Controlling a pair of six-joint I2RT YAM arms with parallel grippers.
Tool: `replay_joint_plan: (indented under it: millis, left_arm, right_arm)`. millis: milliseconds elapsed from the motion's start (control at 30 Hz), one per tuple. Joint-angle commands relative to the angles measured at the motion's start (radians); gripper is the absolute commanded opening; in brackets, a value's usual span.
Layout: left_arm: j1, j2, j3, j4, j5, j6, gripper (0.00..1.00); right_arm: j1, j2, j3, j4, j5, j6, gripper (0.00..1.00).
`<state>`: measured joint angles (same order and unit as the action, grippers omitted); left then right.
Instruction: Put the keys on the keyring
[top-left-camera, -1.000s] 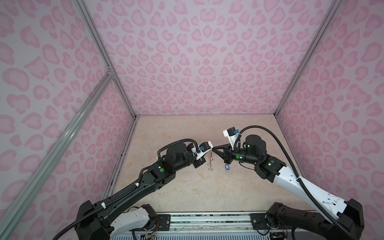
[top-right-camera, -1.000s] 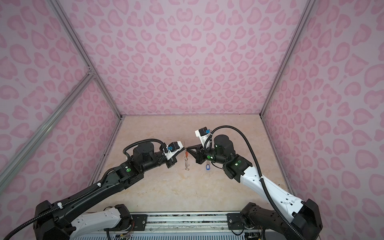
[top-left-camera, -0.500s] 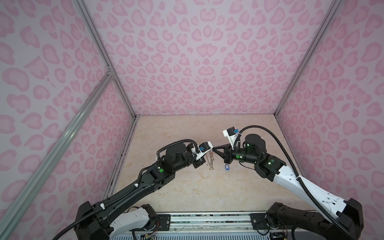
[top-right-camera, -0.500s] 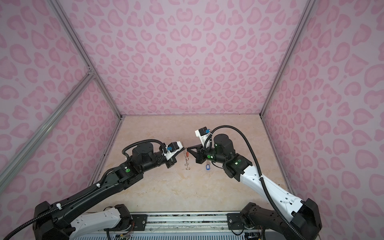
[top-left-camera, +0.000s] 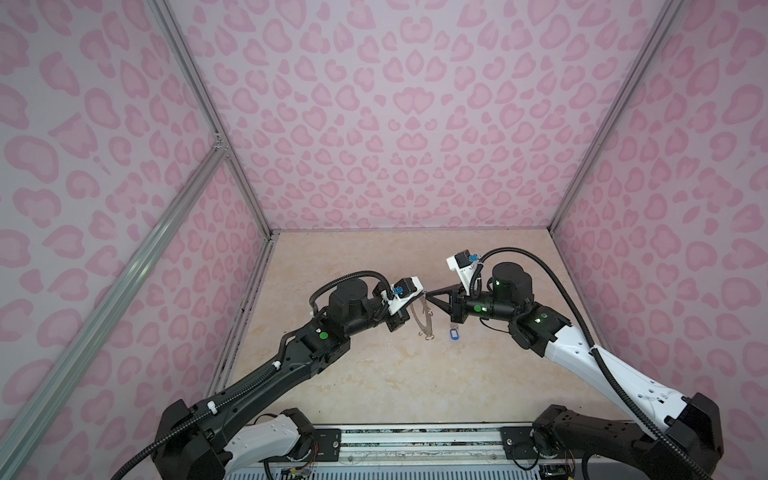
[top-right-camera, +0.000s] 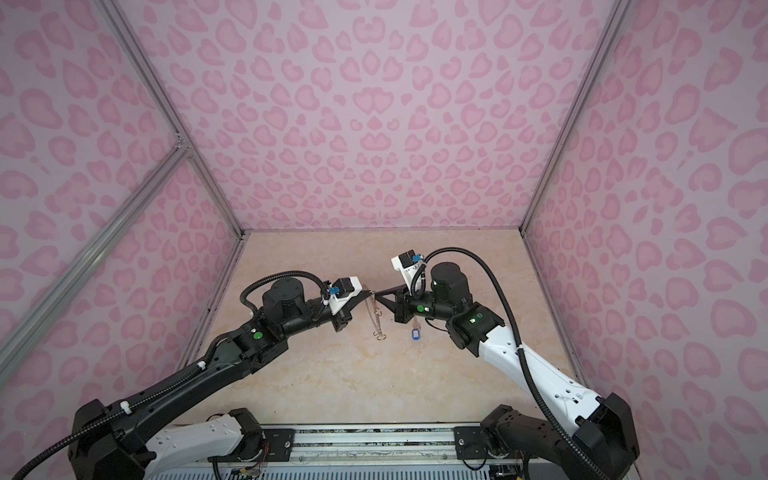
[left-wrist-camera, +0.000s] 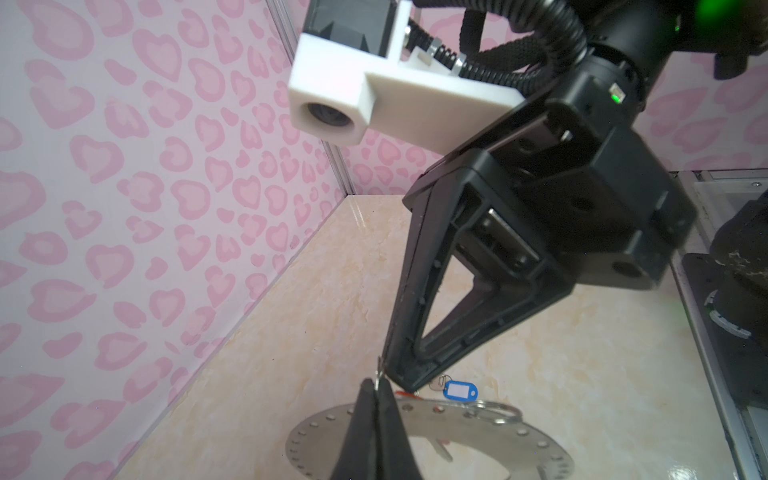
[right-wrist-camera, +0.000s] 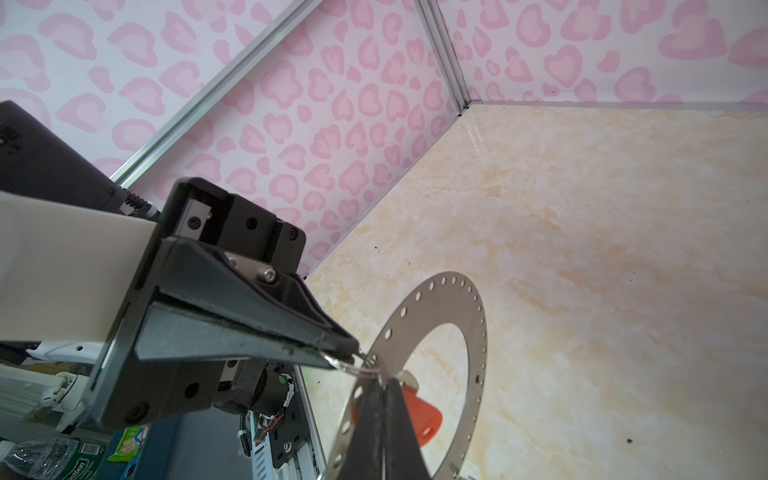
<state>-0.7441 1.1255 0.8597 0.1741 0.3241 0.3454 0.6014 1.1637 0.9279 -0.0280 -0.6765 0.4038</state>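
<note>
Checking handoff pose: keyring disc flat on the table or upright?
Upright. The keyring hangs from a wire loop pinched by the left gripper's fingers; both top views show it at a slant, as a narrow open loop.

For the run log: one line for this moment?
left gripper: shut on keyring loop | right gripper: shut at keyring rim | red tag: at right gripper | blue-tag key: on table

Flat grey keyring (top-left-camera: 424, 318), small holes round the rim, raised on edge above the table (top-left-camera: 374, 374). Just behind its centre hole, red-tagged key (right-wrist-camera: 424, 412). Flat on the table nearby, blue-tagged key (top-left-camera: 453, 333).
</note>
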Motion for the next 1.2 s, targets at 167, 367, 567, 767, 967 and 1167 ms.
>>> replay_joint_plan:
  millis: [167, 367, 567, 767, 967, 1167]
  left_arm:
    - [0.029, 0.025, -0.021, 0.268, 0.138, -0.051, 0.03]
    - [0.062, 0.019, -0.028, 0.251, 0.179, -0.058, 0.03]
    - [0.068, 0.017, -0.030, 0.243, 0.214, -0.062, 0.03]
    - [0.068, 0.017, -0.027, 0.233, 0.267, -0.071, 0.03]
    - [0.068, 0.017, -0.015, 0.213, 0.295, -0.072, 0.03]
    - [0.068, 0.026, 0.002, 0.179, 0.324, -0.072, 0.03]
  right_arm:
    - [-0.041, 0.025, 0.035, -0.085, -0.132, -0.141, 0.02]
    - [-0.078, -0.051, 0.057, -0.247, -0.045, -0.367, 0.27]
    - [-0.061, -0.165, 0.025, -0.193, 0.020, -0.575, 0.33]
    - [-0.041, -0.121, 0.111, -0.250, 0.020, -0.701, 0.33]
    - [-0.024, -0.081, 0.134, -0.237, -0.024, -0.750, 0.31]
    - [-0.015, -0.062, 0.147, -0.279, -0.052, -0.799, 0.27]
